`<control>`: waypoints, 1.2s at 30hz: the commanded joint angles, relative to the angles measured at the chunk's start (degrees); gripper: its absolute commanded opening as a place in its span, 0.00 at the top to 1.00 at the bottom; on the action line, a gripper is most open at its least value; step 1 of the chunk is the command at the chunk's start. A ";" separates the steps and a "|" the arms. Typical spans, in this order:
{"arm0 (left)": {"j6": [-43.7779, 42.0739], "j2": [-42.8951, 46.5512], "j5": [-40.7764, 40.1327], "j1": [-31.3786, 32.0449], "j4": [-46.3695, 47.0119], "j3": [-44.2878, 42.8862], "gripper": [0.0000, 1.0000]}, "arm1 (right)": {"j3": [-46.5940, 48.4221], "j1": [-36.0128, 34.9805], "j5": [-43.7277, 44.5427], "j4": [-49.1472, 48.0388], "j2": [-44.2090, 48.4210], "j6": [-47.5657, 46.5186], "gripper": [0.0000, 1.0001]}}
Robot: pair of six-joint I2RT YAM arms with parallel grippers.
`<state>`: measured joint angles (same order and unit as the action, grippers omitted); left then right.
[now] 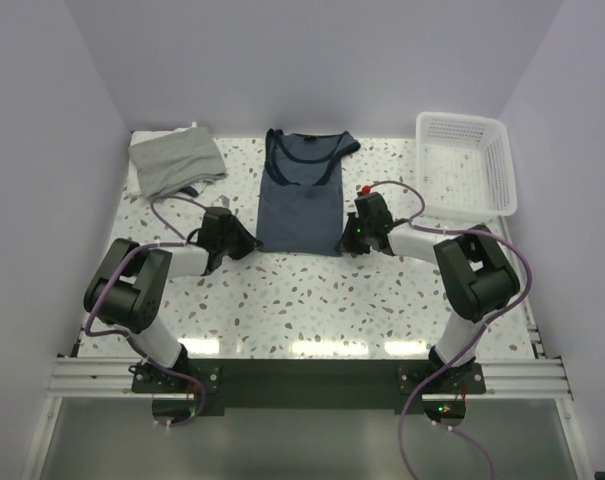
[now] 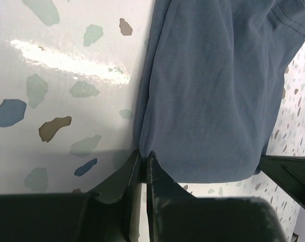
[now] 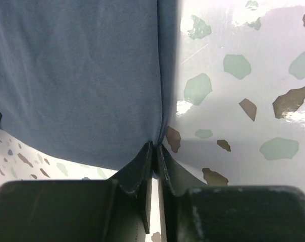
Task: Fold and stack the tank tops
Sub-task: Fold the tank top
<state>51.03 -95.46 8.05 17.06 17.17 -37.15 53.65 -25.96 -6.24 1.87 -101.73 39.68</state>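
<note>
- Noted navy tank top (image 1: 300, 195) spread flat at the middle of the speckled table (image 1: 312, 300), straps toward the far side, hem toward the near side; no chest print visible from above.
- Found left gripper (image 1: 244, 243) low at the near-left hem corner; in the left wrist view, fingers pinched nearly together on the cloth edge.
- Found right gripper (image 1: 348, 240) low at the near-right hem corner, fingers likewise clamped on the navy tank top.
- Could not resolve whether the held corners touch the surface or sit just above it.
- Logged grey tank top (image 1: 175, 163) as a folded, flat rectangle at the far-left corner, well apart from the navy one.
- Logged white mesh basket (image 1: 497, 150) at far right, apart from both tops.
</note>
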 commanded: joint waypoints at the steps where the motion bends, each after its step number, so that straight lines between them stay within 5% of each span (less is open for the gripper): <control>1: -2.16 -0.70 -1.20 0.96 -3.28 1.11 0.96 | 1.99 -0.24 1.93 4.37 -0.31 -2.94 0.94; 2: -2.07 0.53 -1.29 1.57 -3.37 1.55 1.00 | 1.99 -0.24 1.93 4.89 0.13 -3.38 1.00; 12: 3.02 22.31 -7.44 6.49 -14.15 15.86 1.00 | -9.06 -6.73 6.06 11.05 14.88 -6.64 1.00; 18: 5.40 36.91 -9.28 10.18 -25.85 20.97 1.00 | -19.17 -18.85 11.68 14.65 28.59 0.73 1.00; 23: 3.91 41.92 -9.55 10.89 -32.19 21.42 1.00 | -22.62 -21.42 12.39 17.64 35.19 3.65 0.95; 24: 3.56 42.54 -9.55 10.89 -33.59 21.15 0.96 | -22.54 -21.59 13.35 17.90 36.33 3.56 0.89; 25: 2.95 43.07 -9.55 10.89 -34.30 20.63 0.78 | -22.10 -21.51 14.23 19.12 36.69 3.39 0.74; 28: 0.31 44.57 -10.34 10.89 -39.04 15.72 0.49 | -18.33 -21.42 17.99 21.59 37.05 2.42 0.56; 33: -4.96 44.75 -12.10 10.89 -44.32 3.06 0.43 | -10.25 -7.06 13.20 19.07 30.73 -3.19 0.67; 36: -7.95 40.19 -10.26 10.89 -39.00 -3.01 0.44 | -3.50 0.96 11.17 15.99 22.92 -6.45 0.67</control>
<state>48.25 -52.34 -2.00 28.10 -24.86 -33.28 43.40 -32.03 6.31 21.82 -73.95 37.78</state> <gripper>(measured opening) 0.568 0.328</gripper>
